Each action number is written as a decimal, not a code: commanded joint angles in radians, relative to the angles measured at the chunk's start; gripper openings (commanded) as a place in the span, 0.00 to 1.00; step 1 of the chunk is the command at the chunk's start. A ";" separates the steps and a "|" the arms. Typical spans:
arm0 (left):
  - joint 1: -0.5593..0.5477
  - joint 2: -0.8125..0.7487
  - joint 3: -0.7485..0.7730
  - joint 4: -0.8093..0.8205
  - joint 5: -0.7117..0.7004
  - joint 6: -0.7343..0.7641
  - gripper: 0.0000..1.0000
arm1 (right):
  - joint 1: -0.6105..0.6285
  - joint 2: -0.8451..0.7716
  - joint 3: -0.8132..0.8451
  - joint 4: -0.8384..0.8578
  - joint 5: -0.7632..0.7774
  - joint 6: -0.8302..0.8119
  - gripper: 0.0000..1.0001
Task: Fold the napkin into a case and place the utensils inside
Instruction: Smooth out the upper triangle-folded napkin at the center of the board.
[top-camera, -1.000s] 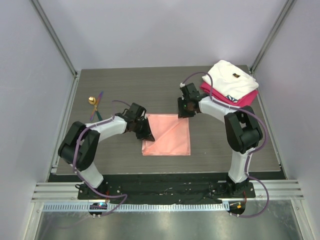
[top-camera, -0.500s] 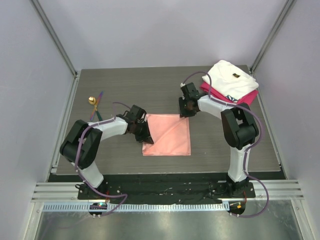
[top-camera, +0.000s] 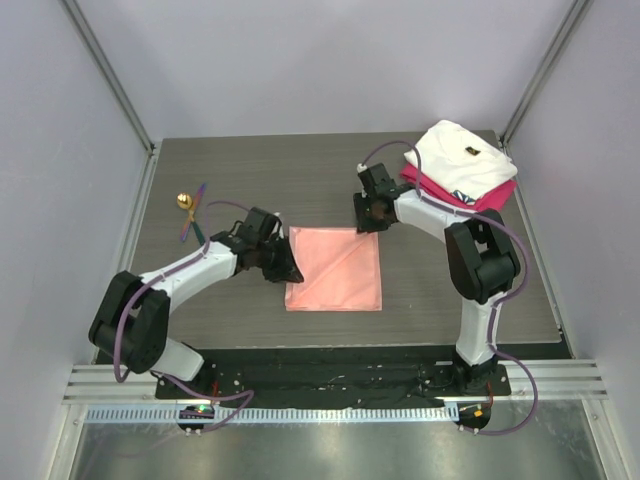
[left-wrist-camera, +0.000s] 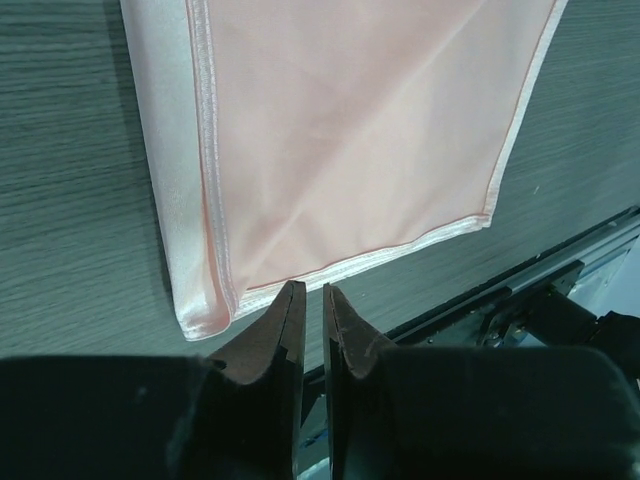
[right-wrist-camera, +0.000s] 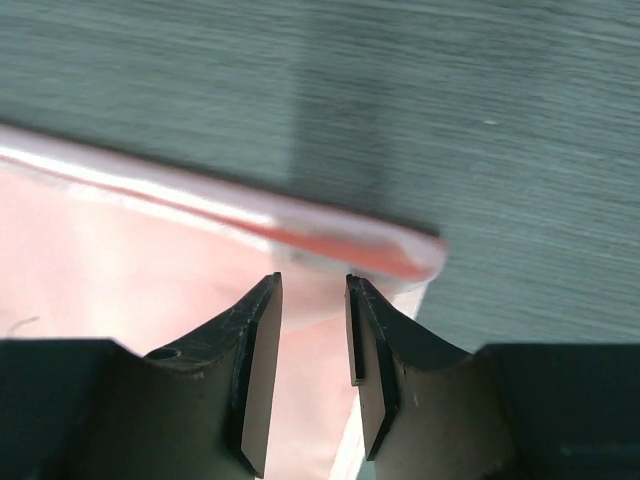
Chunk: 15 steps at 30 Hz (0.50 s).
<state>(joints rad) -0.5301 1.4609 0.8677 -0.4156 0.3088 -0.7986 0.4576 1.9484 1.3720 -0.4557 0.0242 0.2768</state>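
The salmon-pink napkin (top-camera: 335, 270) lies flat mid-table as a folded square with a diagonal crease. In the left wrist view the napkin (left-wrist-camera: 350, 120) shows doubled hems along its left edge. My left gripper (top-camera: 290, 272) sits just off its near-left corner, and in the wrist view the left gripper (left-wrist-camera: 307, 290) is shut on nothing. My right gripper (top-camera: 368, 222) hovers at the far-right corner. The right wrist view has the right gripper (right-wrist-camera: 313, 280) slightly open over the napkin (right-wrist-camera: 150, 270), gripping nothing. The utensils (top-camera: 190, 213) lie far left: a gold bowl, purple and green handles.
A folded white cloth (top-camera: 465, 160) rests on a folded magenta cloth (top-camera: 482, 197) at the back right corner. The table's black front rail (top-camera: 330, 355) runs close in front of the napkin's near edge. Grey walls enclose the table on three sides.
My left gripper has slid off the napkin's left edge and risen a little, the arm stretching out lower. The right gripper shifted only slightly at the far corner.
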 joint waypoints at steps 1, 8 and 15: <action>-0.005 0.010 -0.048 0.029 0.044 -0.008 0.15 | 0.042 -0.123 -0.020 0.023 -0.114 0.054 0.40; -0.004 0.029 -0.093 0.024 -0.023 0.018 0.13 | 0.078 -0.209 -0.194 0.207 -0.274 0.183 0.40; -0.005 0.041 -0.137 0.061 -0.011 0.013 0.13 | 0.093 -0.246 -0.269 0.201 -0.265 0.185 0.40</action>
<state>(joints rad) -0.5301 1.4933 0.7441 -0.3935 0.2993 -0.7998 0.5446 1.7676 1.1332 -0.2985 -0.2173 0.4347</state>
